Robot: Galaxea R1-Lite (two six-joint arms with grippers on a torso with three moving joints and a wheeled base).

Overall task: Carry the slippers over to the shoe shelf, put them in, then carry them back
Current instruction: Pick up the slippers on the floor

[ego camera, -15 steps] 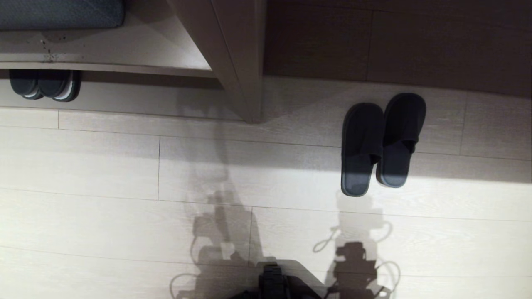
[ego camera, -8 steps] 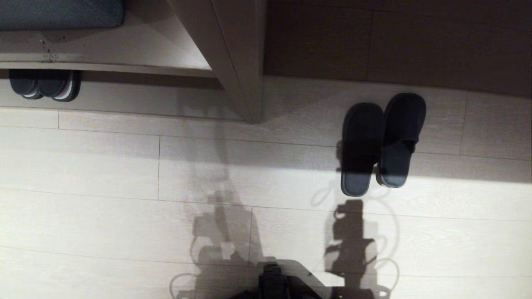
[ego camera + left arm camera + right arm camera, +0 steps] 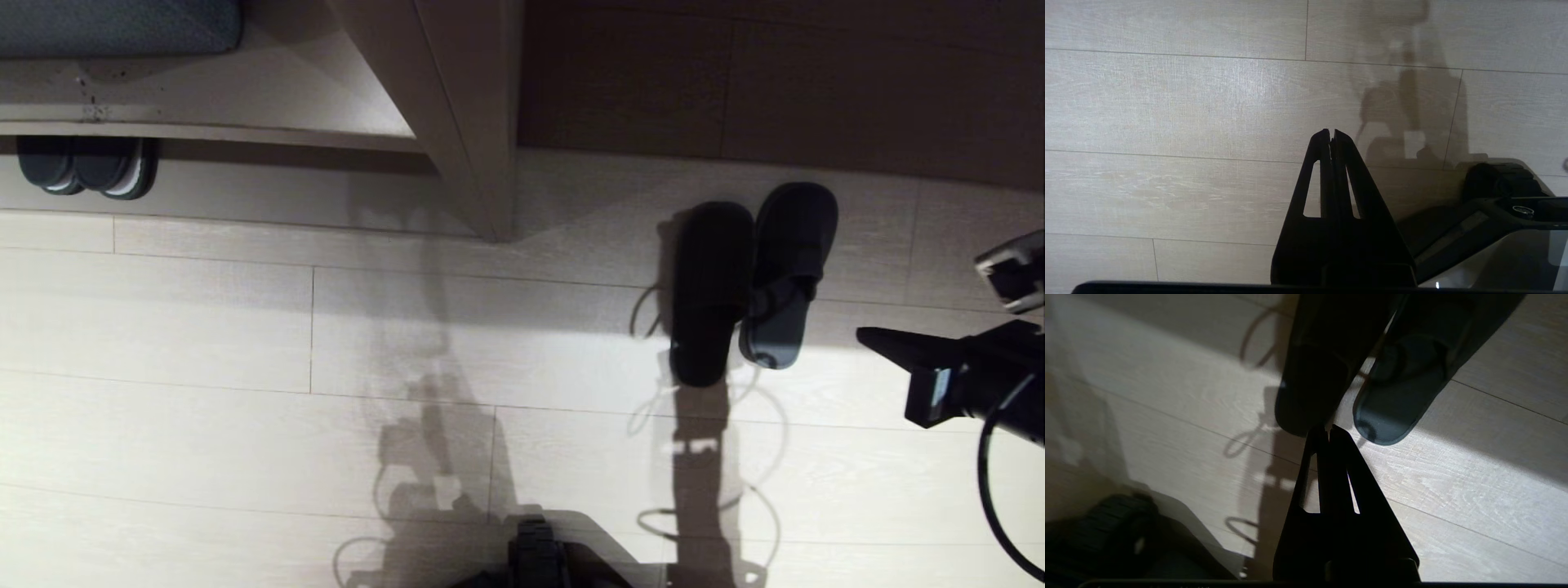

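At ten o'clock in the head view, a dark pair [image 3: 86, 167] half hidden under the shelf [image 3: 457, 122]. Near two o'clock, slippers [image 3: 751, 282] side by side on the floor [image 3: 204, 343], left one lost in shadow. At three o'clock, right gripper [image 3: 867, 336] cut off by the edge, jaws together, empty. Left gripper [image 3: 1331, 132] above bare floor, jaws together.

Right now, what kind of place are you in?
Probably the entryway of a home or hotel room: pale wood-plank floor, slippers lying side by side on it, and a second pair tucked under a low beige shelf.
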